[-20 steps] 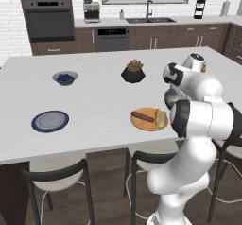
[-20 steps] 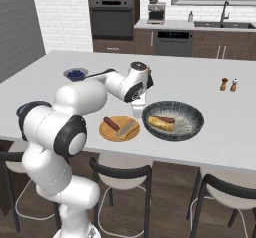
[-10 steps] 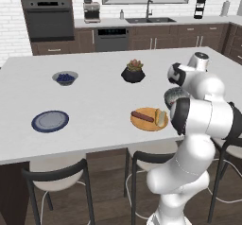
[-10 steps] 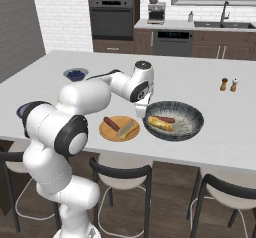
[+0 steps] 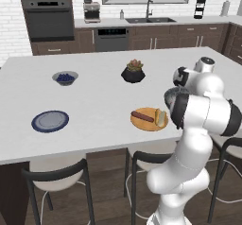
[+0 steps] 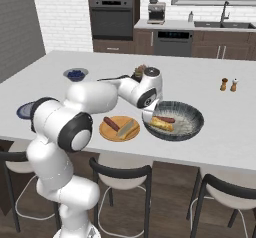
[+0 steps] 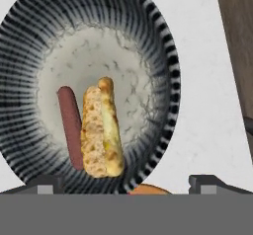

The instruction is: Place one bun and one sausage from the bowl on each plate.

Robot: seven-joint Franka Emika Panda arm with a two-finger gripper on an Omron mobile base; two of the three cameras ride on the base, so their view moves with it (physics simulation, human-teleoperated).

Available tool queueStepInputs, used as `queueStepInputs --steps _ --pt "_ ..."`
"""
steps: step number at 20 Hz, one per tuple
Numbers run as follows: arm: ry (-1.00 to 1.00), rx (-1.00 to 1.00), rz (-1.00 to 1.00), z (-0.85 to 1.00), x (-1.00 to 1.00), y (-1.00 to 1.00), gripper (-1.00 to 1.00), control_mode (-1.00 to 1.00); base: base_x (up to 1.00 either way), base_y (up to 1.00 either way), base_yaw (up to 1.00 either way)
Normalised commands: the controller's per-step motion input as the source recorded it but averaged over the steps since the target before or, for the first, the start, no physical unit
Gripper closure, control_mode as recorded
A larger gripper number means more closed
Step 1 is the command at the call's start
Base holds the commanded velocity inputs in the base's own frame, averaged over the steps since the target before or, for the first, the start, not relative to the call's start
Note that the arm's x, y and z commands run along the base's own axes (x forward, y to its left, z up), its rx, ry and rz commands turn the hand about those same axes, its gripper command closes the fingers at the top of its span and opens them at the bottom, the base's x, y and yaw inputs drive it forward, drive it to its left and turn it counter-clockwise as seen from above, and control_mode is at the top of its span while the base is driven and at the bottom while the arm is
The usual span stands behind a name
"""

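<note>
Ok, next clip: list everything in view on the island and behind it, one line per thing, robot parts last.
bowl: one, dark grey, island, right of the orange plate
bun: one, golden, in bowl
sausage: one, reddish brown, in bowl beside bun
orange plate: one, holds a bun and a sausage
blue plate: one, pale centre, island's left, nothing on it
small bowl: one, blue contents, far left
plant pot: one, black, island middle
shakers: two, brown and pale, far right
oven: one, dark, back wall
sink tap: one, back counter
stools: dark, near edge
gripper: one, open, above the bowl
</note>
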Motion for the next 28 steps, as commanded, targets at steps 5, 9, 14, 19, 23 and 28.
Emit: queueStepInputs --steps 5,9,14,19,23,28 --pt "-0.01 0.01 0.00 -0.16 0.08 -0.12 -1.00 -1.00 0.00 0.00 0.00" --pt "0.00 0.00 0.00 -0.01 0.00 -0.01 -1.00 -1.00 0.00 0.00 0.00" --pt "0.00 0.00 0.00 -0.10 0.05 -0.01 -1.00 -1.00 0.00 0.00 0.00" --pt "0.00 0.02 0.00 -0.09 0.18 -0.07 -1.00 -1.00 0.00 0.00 0.00" --pt "0.00 0.00 0.00 -0.15 0.24 0.00 -1.00 -1.00 0.00 0.00 0.00" --pt "0.00 0.05 0.00 -0.33 0.13 -0.05 -1.00 -1.00 0.00 0.00 0.00"
